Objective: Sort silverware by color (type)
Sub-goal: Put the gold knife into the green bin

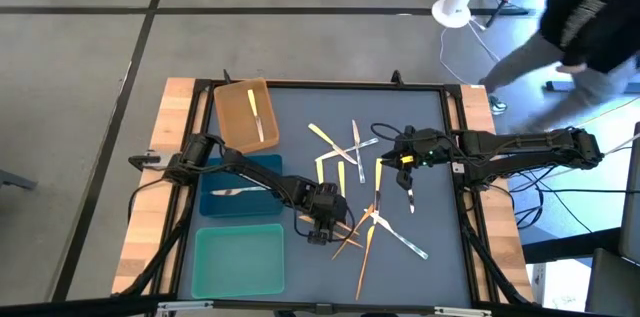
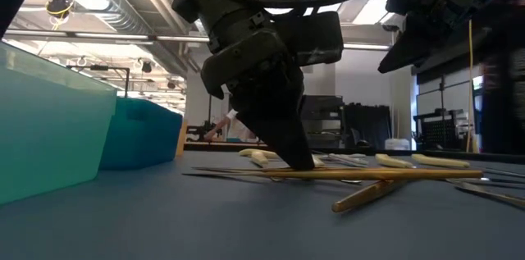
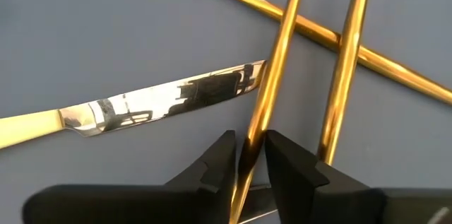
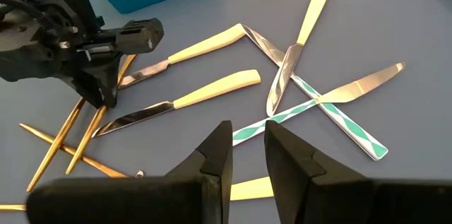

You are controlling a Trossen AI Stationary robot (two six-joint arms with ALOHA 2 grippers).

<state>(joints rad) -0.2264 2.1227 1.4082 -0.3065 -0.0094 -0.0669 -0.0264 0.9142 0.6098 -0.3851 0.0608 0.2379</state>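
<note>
Silverware lies scattered on the blue-grey mat: yellow-handled knives (image 4: 212, 86), green-patterned pieces (image 4: 339, 121), and orange-gold ones (image 1: 360, 242) near the front. My left gripper (image 3: 248, 139) is down among the gold pieces, closing on one thin orange-gold utensil (image 3: 272, 83). That utensil lies across another gold piece (image 3: 381, 65), beside a gold-handled knife (image 3: 155, 104). My right gripper (image 4: 247, 157) hovers above the yellow-handled knives, its fingers a little apart with nothing between them. My left gripper has the thin shaft (image 3: 256, 128) of the orange-gold utensil between its two fingertips (image 3: 222, 150), not yet pinched. The fingers come slanting down from above, one on each side of the shaft. The utensil lies level on the mat (image 2: 369, 175), its far part resting over another gold piece.
At the left stand three trays: a brown one (image 1: 238, 132) holding a yellow-handled piece, a blue one (image 1: 262, 169) holding a silver piece, and a teal one (image 1: 238, 262). Wooden table borders frame the mat. A person stands beyond the far right corner (image 1: 590, 17).
</note>
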